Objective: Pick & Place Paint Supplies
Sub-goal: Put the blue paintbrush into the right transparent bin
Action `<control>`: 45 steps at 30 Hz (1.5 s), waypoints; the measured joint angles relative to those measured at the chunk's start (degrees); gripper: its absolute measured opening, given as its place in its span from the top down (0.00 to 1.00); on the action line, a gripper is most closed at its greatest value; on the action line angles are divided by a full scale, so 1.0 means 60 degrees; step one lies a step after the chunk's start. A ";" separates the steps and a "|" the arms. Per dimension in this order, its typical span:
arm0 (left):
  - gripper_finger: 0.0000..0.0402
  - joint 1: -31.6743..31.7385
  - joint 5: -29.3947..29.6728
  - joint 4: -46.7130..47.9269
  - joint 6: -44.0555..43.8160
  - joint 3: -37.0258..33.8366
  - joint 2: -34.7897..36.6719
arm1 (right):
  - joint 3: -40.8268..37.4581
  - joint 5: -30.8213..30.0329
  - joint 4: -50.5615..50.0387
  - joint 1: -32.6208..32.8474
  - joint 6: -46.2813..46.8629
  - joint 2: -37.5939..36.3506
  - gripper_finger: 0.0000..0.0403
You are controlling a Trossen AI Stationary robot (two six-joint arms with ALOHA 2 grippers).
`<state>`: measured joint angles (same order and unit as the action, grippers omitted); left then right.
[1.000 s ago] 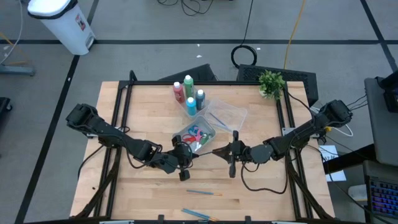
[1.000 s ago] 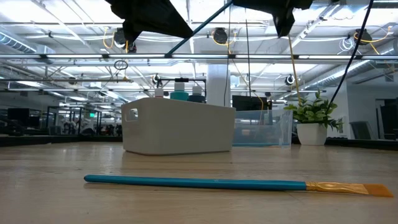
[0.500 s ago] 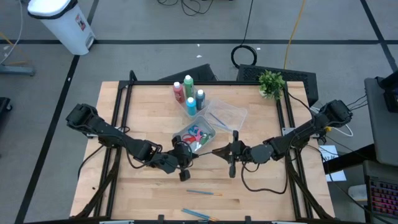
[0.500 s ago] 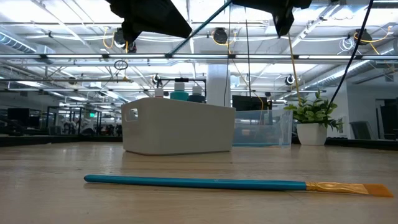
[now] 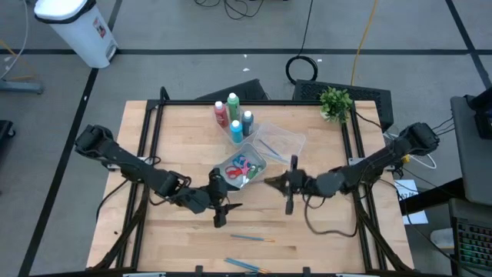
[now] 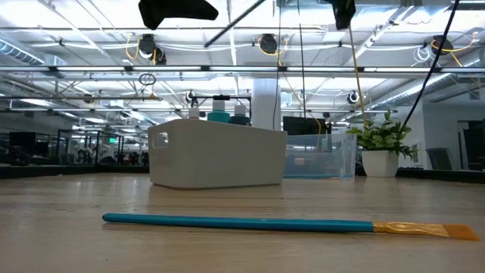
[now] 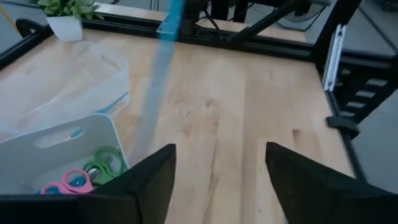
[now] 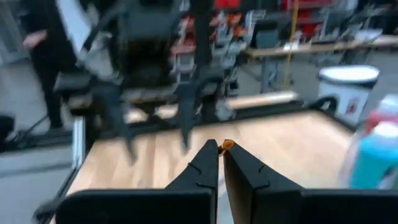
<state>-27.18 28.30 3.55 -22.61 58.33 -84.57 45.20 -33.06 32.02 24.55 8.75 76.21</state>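
While the left gripper hangs open beside the white tub, the right gripper pinches a blue brush.

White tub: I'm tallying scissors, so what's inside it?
In the white tub, pink-handled scissors and green-handled scissors show; the high view adds red and blue handles. Its wall and the left gripper hide anything underneath.

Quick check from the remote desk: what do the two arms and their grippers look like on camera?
Both arms are dark, jointed links with black cables trailing along them. The left gripper and the right gripper each have two dark, angular fingers tapering to points. No markings show.
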 joint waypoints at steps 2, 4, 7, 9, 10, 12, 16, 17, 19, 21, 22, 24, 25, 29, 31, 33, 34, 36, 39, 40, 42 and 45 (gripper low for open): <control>0.34 -0.0053 -0.0008 0.0078 -0.0194 0.0000 0.0103 | 0.0002 -0.0002 -0.0321 -0.0376 -0.0138 -0.0567 1.00; 0.31 -0.0081 0.0006 0.0170 -0.0247 0.0000 0.0123 | 0.0002 -0.0022 -0.1205 -0.0870 -0.0107 -0.1231 1.00; 0.28 -0.0098 -0.0001 0.0395 -0.0255 0.0000 0.0116 | 0.0013 -0.0022 -0.3451 -0.1840 0.0178 -0.2234 1.00; 0.28 -0.0098 0.0003 0.0556 -0.0332 0.0000 0.0116 | 0.0010 -0.0015 -0.5101 -0.2642 0.0763 -0.2738 1.00; 0.28 -0.0098 0.0006 0.0646 -0.0397 0.0000 0.0116 | 0.0010 0.0002 -0.5886 -0.3027 0.1050 -0.2914 1.00; 0.28 -0.0098 0.0017 0.0681 -0.0479 0.0000 0.0109 | 0.0010 0.0025 -0.7323 -0.3700 0.1565 -0.3212 1.00; 0.30 -0.0091 0.0028 0.0682 -0.0489 0.0000 0.0109 | 0.0006 0.1178 -0.9181 -0.4586 0.2245 -0.3385 1.00; 0.31 -0.0091 0.0029 0.0679 -0.0476 0.0000 0.0109 | 0.0003 0.1584 -0.9408 -0.4717 0.2336 -0.3386 1.00; 0.32 -0.0091 0.0032 0.0667 -0.0463 0.0000 0.0109 | 0.0002 0.2128 -0.9659 -0.4855 0.2496 -0.3386 1.00; 0.32 -0.0087 0.0032 0.0671 -0.0462 0.0000 0.0109 | 0.0002 0.2317 -0.9829 -0.4904 0.2622 -0.3354 1.00; 0.31 -0.0073 0.0032 0.0671 -0.0462 0.0000 0.0109 | 0.0002 0.2314 -0.9871 -0.4907 0.2661 -0.3315 1.00; 0.30 -0.0073 0.0039 0.0666 -0.0469 0.0000 0.0109 | 0.0002 0.2313 -1.0090 -0.4910 0.2686 -0.3253 1.00; 0.30 -0.0065 0.0036 0.0670 -0.0480 0.0000 0.0109 | 0.0002 0.2313 -1.0200 -0.4910 0.2692 -0.3220 1.00; 0.30 -0.0062 0.0039 0.0668 -0.0499 0.0000 0.0105 | 0.0002 0.2598 -1.0594 -0.4910 0.3049 -0.3182 1.00; 0.31 -0.0062 0.0039 0.0682 -0.0499 0.0000 0.0105 | 0.0002 0.2637 -1.0660 -0.4910 0.3186 -0.3182 1.00; 0.32 -0.0062 0.0039 0.0678 -0.0495 0.0000 0.0105 | 0.0002 0.2618 -1.0677 -0.4910 0.3217 -0.3182 0.99; 0.32 -0.0066 0.0039 0.0680 -0.0495 0.0000 0.0105 | 0.0002 0.2595 -1.0668 -0.4910 0.3220 -0.3182 0.99; 0.33 -0.0066 0.0039 0.0682 -0.0495 0.0000 0.0105 | 0.0002 0.2588 -1.0670 -0.4910 0.3256 -0.3182 0.99; 0.34 -0.0062 0.0043 0.0674 -0.0499 0.0000 0.0105 | 0.0002 0.2586 -1.0602 -0.4910 0.3268 -0.3182 0.98; 0.35 -0.0062 0.0043 0.0674 -0.0502 0.0000 0.0105 | 0.0002 0.2575 -1.0535 -0.4910 0.3268 -0.3182 0.96; 0.35 -0.0062 0.0043 0.0671 -0.0495 0.0000 0.0105 | 0.0002 0.2565 -1.0469 -0.4910 0.3259 -0.3176 0.93; 0.34 -0.0051 0.0043 0.0667 -0.0495 0.0000 0.0105 | 0.0002 0.2535 -1.0296 -0.4910 0.3056 -0.3006 0.85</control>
<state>-27.49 28.56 7.55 -25.58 58.33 -83.94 45.21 -17.85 -29.76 -4.91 27.08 58.18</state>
